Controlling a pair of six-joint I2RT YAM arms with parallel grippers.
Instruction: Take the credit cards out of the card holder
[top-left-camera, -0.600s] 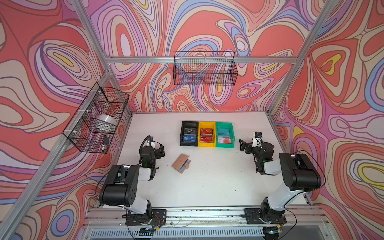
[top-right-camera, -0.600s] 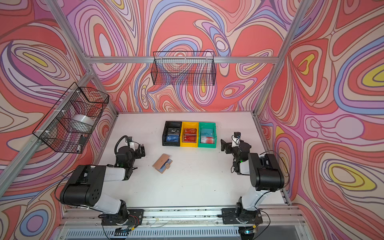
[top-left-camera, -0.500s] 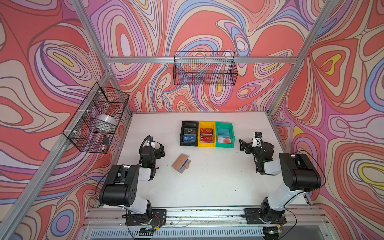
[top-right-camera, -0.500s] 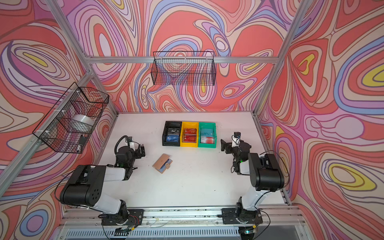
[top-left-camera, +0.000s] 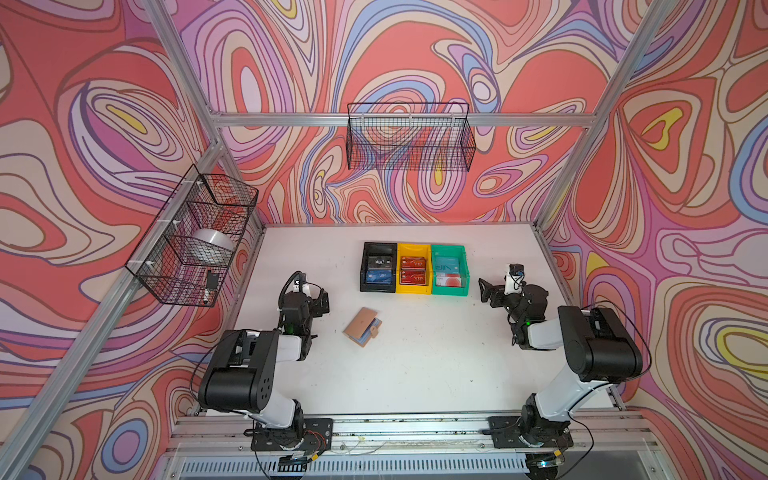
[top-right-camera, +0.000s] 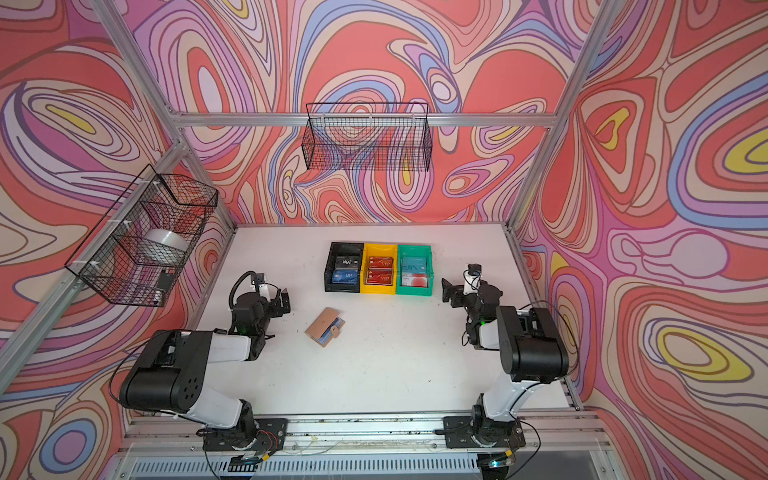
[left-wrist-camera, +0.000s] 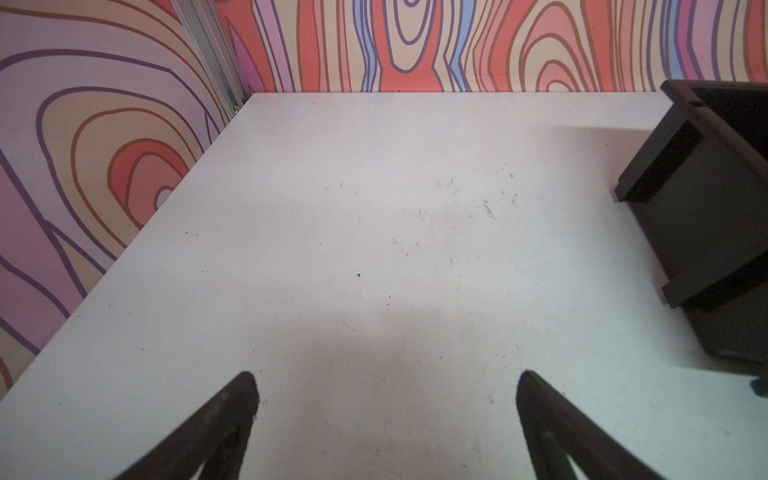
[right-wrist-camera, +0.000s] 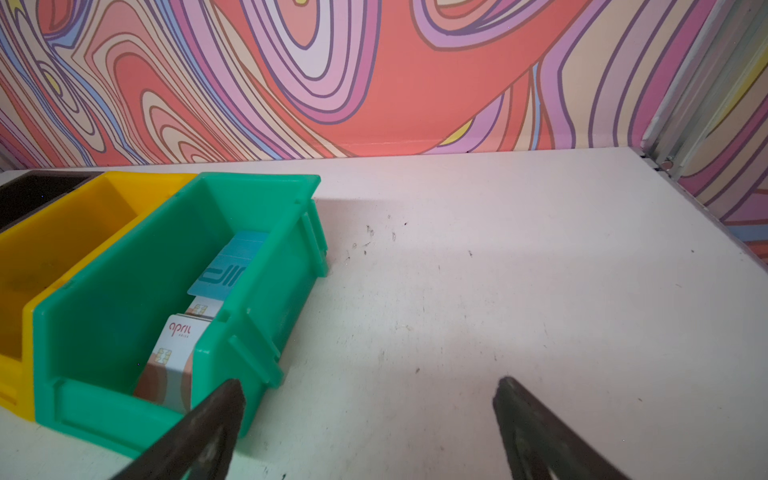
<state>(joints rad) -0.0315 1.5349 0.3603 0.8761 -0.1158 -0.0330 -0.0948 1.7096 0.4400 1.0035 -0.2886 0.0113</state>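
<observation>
Card holder (top-left-camera: 361, 326) closed; its contents hidden

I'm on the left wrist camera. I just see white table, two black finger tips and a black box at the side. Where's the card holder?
Observer: The card holder lies on the table in front of the bins, between the two arms and nearer the left gripper.
Kid: Is it open?
Observer: No, it lies folded with the tan cover on top. Bluish sleeves peek out at one edge.
Kid: What's in my black box?
Observer: That black bin holds a dark card and a blue card.
</observation>
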